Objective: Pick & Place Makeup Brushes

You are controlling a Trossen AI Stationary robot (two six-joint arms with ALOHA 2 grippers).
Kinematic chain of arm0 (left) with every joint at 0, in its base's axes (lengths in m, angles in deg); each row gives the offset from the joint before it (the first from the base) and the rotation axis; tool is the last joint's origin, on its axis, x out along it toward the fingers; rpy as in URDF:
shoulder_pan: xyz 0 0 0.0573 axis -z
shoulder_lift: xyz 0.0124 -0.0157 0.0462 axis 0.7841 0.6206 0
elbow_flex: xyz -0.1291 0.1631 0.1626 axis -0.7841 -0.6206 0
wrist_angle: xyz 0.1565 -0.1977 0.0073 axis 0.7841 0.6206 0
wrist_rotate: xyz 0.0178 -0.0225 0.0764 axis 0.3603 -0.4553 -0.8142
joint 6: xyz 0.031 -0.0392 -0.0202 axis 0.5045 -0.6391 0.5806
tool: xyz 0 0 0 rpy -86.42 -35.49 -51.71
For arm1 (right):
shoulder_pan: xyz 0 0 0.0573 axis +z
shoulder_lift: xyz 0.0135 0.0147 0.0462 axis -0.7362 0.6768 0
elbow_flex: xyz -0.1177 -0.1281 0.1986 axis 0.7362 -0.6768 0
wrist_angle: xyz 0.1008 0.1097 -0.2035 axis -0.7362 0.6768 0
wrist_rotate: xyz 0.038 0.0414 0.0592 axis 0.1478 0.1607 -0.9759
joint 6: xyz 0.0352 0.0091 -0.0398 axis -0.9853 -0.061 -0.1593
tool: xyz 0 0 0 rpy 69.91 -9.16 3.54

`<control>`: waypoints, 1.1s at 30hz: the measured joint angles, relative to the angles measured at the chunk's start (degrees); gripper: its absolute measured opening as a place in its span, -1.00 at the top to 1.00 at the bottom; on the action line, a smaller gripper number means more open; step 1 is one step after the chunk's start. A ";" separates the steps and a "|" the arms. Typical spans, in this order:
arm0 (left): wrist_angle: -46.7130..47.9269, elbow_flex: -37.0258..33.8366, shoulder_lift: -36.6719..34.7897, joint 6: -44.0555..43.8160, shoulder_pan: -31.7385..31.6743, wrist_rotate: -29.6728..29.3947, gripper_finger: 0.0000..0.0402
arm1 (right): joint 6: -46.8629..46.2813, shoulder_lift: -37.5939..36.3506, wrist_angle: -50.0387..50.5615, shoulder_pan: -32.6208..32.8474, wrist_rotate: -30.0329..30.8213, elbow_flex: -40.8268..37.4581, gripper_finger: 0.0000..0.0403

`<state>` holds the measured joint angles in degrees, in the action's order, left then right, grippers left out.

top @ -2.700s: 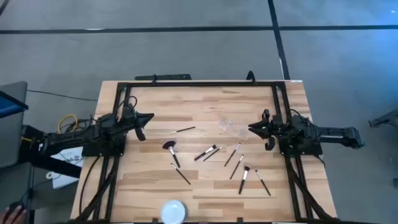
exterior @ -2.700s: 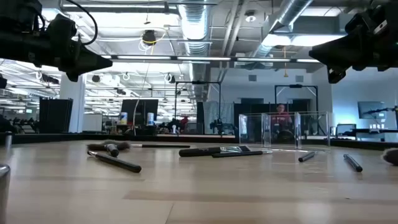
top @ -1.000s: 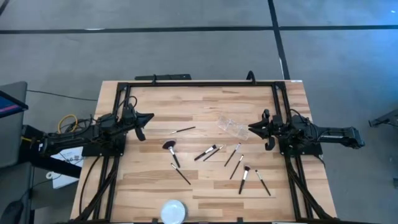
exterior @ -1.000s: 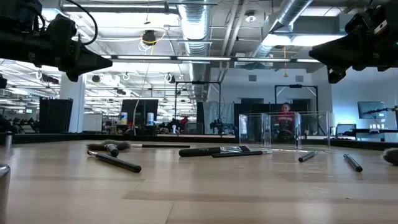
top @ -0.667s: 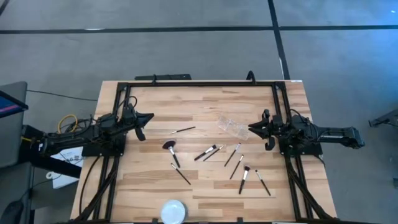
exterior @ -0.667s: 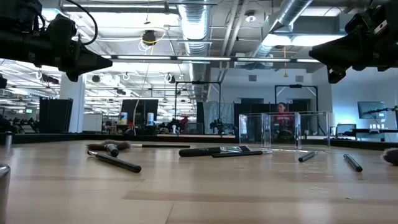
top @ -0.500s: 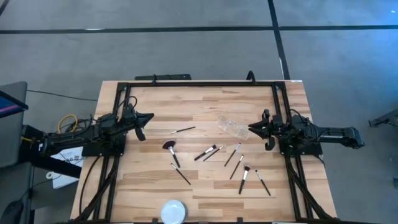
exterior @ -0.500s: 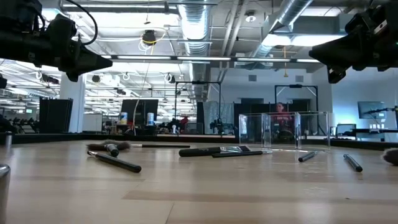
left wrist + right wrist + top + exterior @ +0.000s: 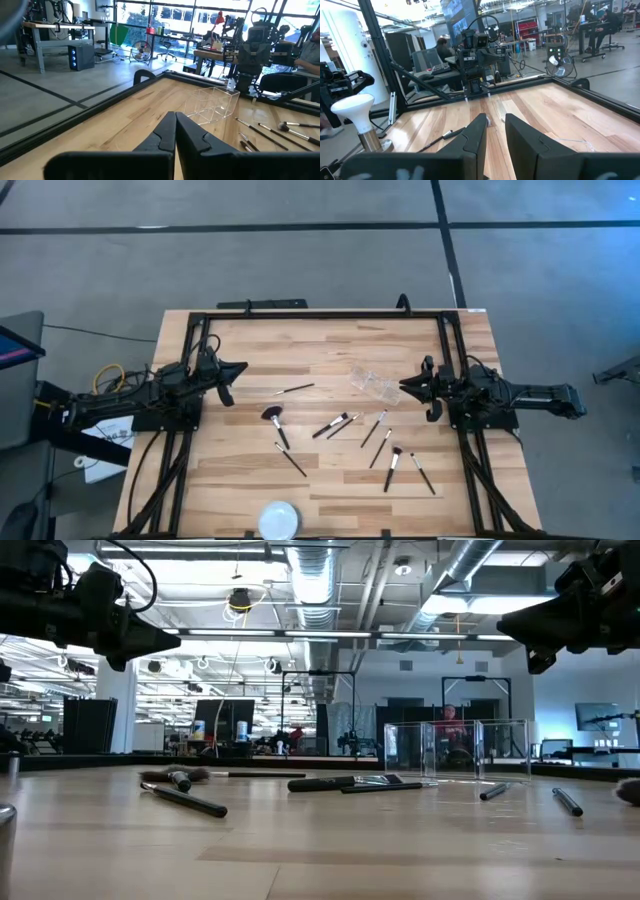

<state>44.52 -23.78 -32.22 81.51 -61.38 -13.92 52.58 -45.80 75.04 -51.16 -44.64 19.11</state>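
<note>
Several slender makeup brushes (image 9: 335,425) lie flat and scattered on the middle of the wooden table. Among them are a fan-headed brush (image 9: 272,416) at the left and a thin brush (image 9: 296,389) farther back. A clear plastic holder (image 9: 375,383) stands behind them, right of centre. My left gripper (image 9: 243,368) hovers shut at the table's left side, pointing level toward the middle, its fingertips together in the left wrist view (image 9: 175,131). My right gripper (image 9: 402,387) hovers at the right side, pointing level at the holder. A narrow gap with nothing in it shows between its fingers (image 9: 495,130).
A round white dish (image 9: 278,520) sits at the near edge. A black metal frame (image 9: 320,315) borders the table's far edge and both sides. Bare wood lies between the brushes and the far rail. A person (image 9: 452,726) sits in the room beyond.
</note>
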 joint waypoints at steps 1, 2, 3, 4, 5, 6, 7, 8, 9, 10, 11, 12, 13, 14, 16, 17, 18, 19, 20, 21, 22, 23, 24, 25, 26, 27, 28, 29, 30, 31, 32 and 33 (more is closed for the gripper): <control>0.01 0.00 0.02 0.00 0.00 -0.02 0.97 | 0.00 0.00 0.02 -0.01 0.00 0.02 0.69; 0.00 0.00 0.01 0.00 0.00 0.00 0.97 | 0.00 0.00 0.01 -0.02 0.00 0.00 0.69; 0.01 0.00 0.01 0.00 0.01 -0.01 0.97 | 0.00 0.00 0.01 -0.02 0.01 0.00 0.69; 0.01 0.00 0.02 0.00 0.02 -0.02 0.97 | 0.00 0.00 0.00 0.00 0.00 0.00 0.69; 0.01 0.00 0.00 0.00 0.00 0.00 0.97 | 0.00 0.00 0.02 -0.02 0.00 0.02 0.69; 0.01 0.00 0.02 0.00 0.00 0.00 0.97 | 0.00 0.00 0.00 0.00 0.01 0.01 0.69; -0.01 0.00 0.02 0.00 0.01 -0.01 0.97 | 0.00 0.00 0.00 -0.02 0.00 0.00 0.69; -0.22 0.00 0.00 0.00 0.01 -0.01 0.97 | 0.00 0.00 0.00 0.00 0.00 0.01 0.69; -0.87 0.00 0.02 0.00 0.00 -0.02 0.97 | 0.00 0.00 0.02 -0.02 0.00 0.02 0.69; -1.66 0.00 0.02 0.00 0.02 0.02 0.97 | 0.00 0.00 0.01 0.00 0.01 0.02 0.69; -2.16 0.00 0.00 -0.02 0.00 0.02 0.97 | 0.00 0.00 0.00 0.00 0.00 0.00 0.69; -2.48 0.00 0.00 -0.17 0.02 0.03 0.97 | 0.00 0.00 0.00 0.00 0.01 0.02 0.69; -2.70 0.00 0.02 -0.28 0.01 0.04 0.97 | 0.00 0.00 0.02 0.00 0.02 0.02 0.69; -2.93 0.00 0.01 -0.29 0.02 0.06 0.97 | 0.00 0.00 0.00 0.00 0.02 0.00 0.69; -3.51 0.00 0.00 -0.27 0.01 0.04 0.97 | 0.00 0.00 0.02 0.00 0.02 0.02 0.69; -3.88 0.00 0.00 -0.02 0.02 0.04 0.97 | 0.00 0.00 0.01 0.00 0.02 0.01 0.69; -4.50 -0.02 0.02 0.00 0.02 0.04 0.97 | 0.00 0.00 0.00 -0.02 0.02 0.01 0.69; -5.37 -0.02 0.02 0.07 0.02 0.04 0.97 | 0.00 0.00 0.00 0.00 0.01 0.02 0.69; -6.40 -0.02 0.02 0.07 0.01 0.02 0.97 | 0.00 0.00 0.00 -0.01 0.00 0.00 0.69; -7.38 -0.02 0.00 0.09 0.02 0.02 0.97 | 0.00 0.00 0.02 -0.01 0.01 0.02 0.69; -8.22 -0.02 0.02 0.12 0.00 0.06 0.97 | 0.00 0.00 0.00 0.00 0.00 0.00 0.69; -8.86 -0.02 0.01 0.17 0.01 0.17 0.97 | 0.00 0.00 0.00 0.00 0.00 0.00 0.69; -9.15 -0.02 0.01 0.17 0.01 0.17 0.97 | 0.02 0.00 0.00 0.00 0.02 0.00 0.69; -9.17 -0.02 0.01 0.10 0.02 0.18 0.97 | 0.00 0.00 0.00 -0.01 0.02 0.00 0.69; -9.13 -0.02 0.21 -0.06 0.00 0.28 0.97 | 0.01 0.00 0.01 -0.02 0.02 0.02 0.69; -9.23 -0.02 0.72 0.00 0.00 0.58 0.97 | 0.00 0.00 0.01 -0.01 0.01 0.01 0.69; -9.47 -0.02 1.41 0.73 0.00 0.70 0.97 | 0.00 0.00 0.00 -0.01 0.02 0.01 0.69; -9.81 -0.02 2.27 1.91 0.00 0.76 0.97 | 0.00 0.00 0.00 0.00 0.01 0.00 0.69; -9.94 -0.02 3.20 3.06 0.00 0.81 0.97 | 0.00 0.00 0.00 -0.01 0.02 0.01 0.69; -9.97 0.00 4.54 3.25 0.00 0.81 0.97 | 0.00 0.00 0.02 -0.02 0.00 0.01 0.69; -10.15 0.00 6.41 3.16 0.00 0.94 0.97 | 0.00 0.00 0.00 0.00 0.01 0.01 0.69; -10.15 0.00 8.48 3.05 0.00 1.59 0.96 | 0.00 0.00 0.00 0.00 0.00 0.02 0.69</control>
<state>34.37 -23.78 -23.74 84.55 -61.38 -12.33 52.58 -45.80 75.04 -51.16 -44.64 19.13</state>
